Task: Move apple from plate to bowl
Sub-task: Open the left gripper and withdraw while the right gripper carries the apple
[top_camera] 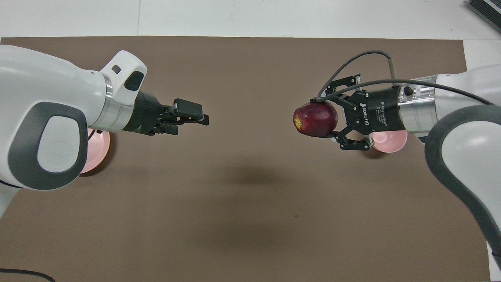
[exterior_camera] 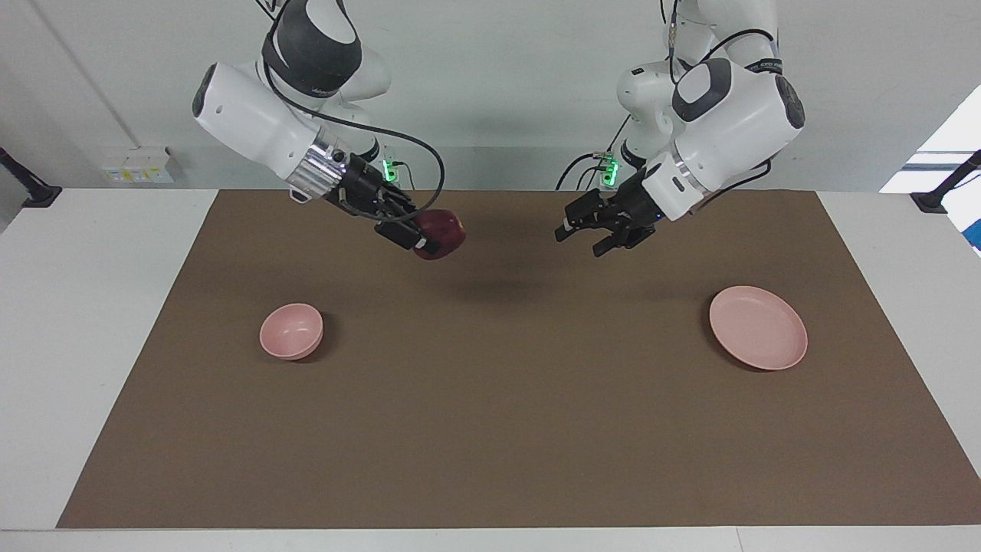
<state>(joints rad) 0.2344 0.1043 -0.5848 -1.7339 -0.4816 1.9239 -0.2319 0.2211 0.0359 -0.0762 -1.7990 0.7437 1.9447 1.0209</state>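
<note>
The dark red apple [exterior_camera: 442, 231] [top_camera: 314, 119] hangs in the air with my right gripper [exterior_camera: 429, 238] [top_camera: 319, 118] shut on it, over the brown mat toward the right arm's end of the table. The small pink bowl [exterior_camera: 291, 330] stands on the mat below it, farther from the robots; from overhead only part of the bowl [top_camera: 389, 141] shows under the gripper. My left gripper [exterior_camera: 580, 238] [top_camera: 195, 124] is open and holds nothing, raised over the mat. The flat pink plate [exterior_camera: 757, 327] lies bare toward the left arm's end; overhead the left arm covers most of the plate [top_camera: 98, 147].
A brown mat [exterior_camera: 490, 429] covers most of the white table [exterior_camera: 92, 322]. A dark object [top_camera: 485, 9] lies at the table's corner farthest from the robots, at the right arm's end.
</note>
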